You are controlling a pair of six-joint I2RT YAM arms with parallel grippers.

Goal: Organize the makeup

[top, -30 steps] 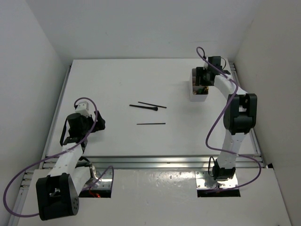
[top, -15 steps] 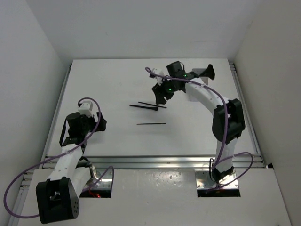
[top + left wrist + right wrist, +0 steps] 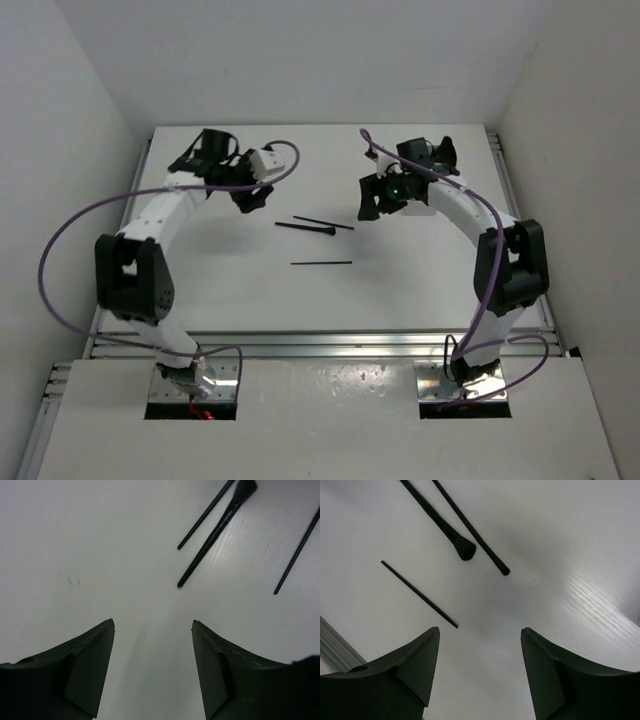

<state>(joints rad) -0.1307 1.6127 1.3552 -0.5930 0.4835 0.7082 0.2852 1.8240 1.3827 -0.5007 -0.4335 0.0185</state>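
three thin black things lie in the middle of the table, between the two arms: a brush, a far pencil just behind it and a near pencil set apart — all with long axes running left to right. the left gripper hovers off the brush's handle end, the right gripper off its head end — neither looks clearly nearer. both have fingers apart, holding and touching nothing.

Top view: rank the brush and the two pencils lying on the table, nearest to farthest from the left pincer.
1. The brush: its handle end lies closest to the left pincer, just to its right.
2. The upper pencil: right behind the brush, starting a little further right.
3. The lower pencil: alone, toward the near side.
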